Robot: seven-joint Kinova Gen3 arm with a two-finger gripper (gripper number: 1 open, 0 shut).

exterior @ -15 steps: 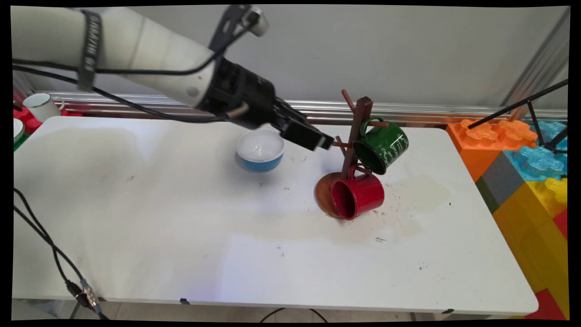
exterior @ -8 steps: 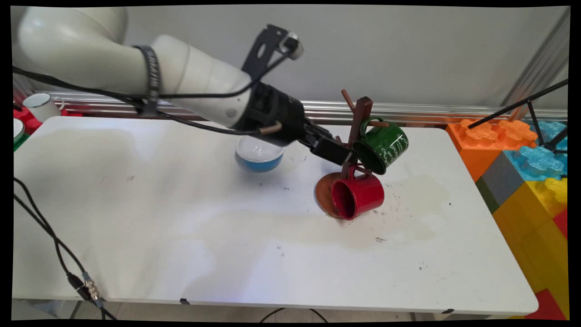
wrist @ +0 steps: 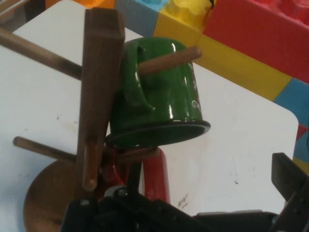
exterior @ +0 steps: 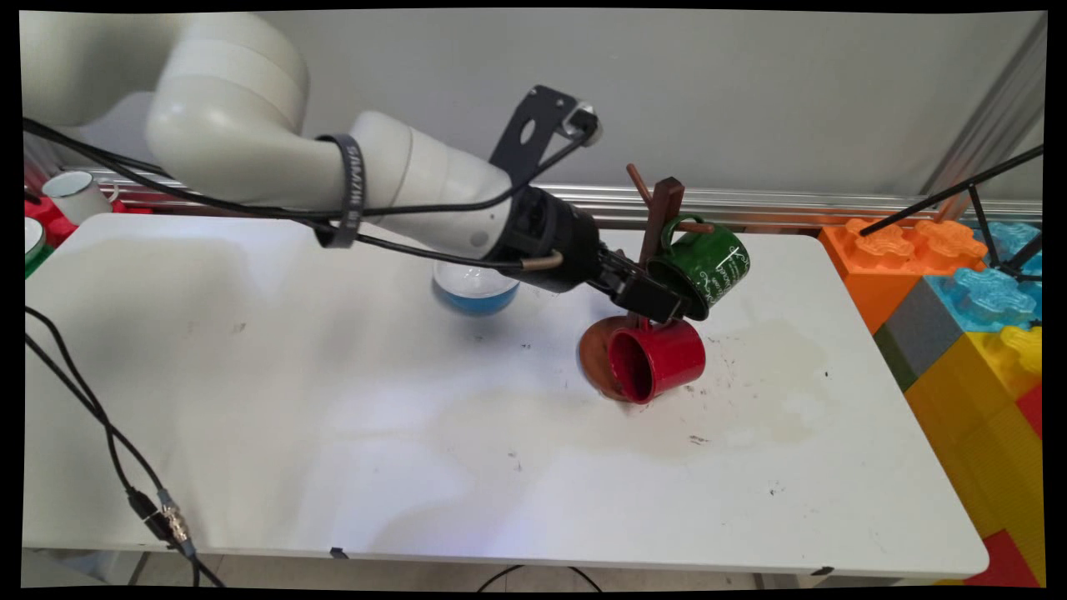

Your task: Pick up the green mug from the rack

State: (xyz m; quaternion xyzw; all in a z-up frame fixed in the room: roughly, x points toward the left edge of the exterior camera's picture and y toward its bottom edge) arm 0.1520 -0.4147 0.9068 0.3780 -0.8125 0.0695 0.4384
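A brown wooden mug tree (exterior: 663,208) stands at the table's back right on a round base (exterior: 593,354). A green mug (exterior: 704,267) hangs mouth-down from an upper peg, and a red mug (exterior: 658,360) hangs from a lower peg. My gripper (exterior: 663,307) is right at the post, just below the green mug and above the red one. It looks open, holding nothing. In the hand view the green mug (wrist: 164,101) and the post (wrist: 99,82) fill the middle. The red mug's handle (wrist: 155,176) sits just past the linkage, and one finger (wrist: 288,186) shows at the far right.
A blue bowl (exterior: 475,293) with a white inside sits left of the tree, half under my wrist. Large coloured toy bricks (exterior: 959,283) stand off the table's right end, under black tripod legs (exterior: 984,192). A white cup (exterior: 75,193) is at the far left. Cables (exterior: 92,433) hang there too.
The arm has swung right and down, carrying the gripper from above the blue bowl to the mug tree's post between the two mugs. The mugs have not moved.
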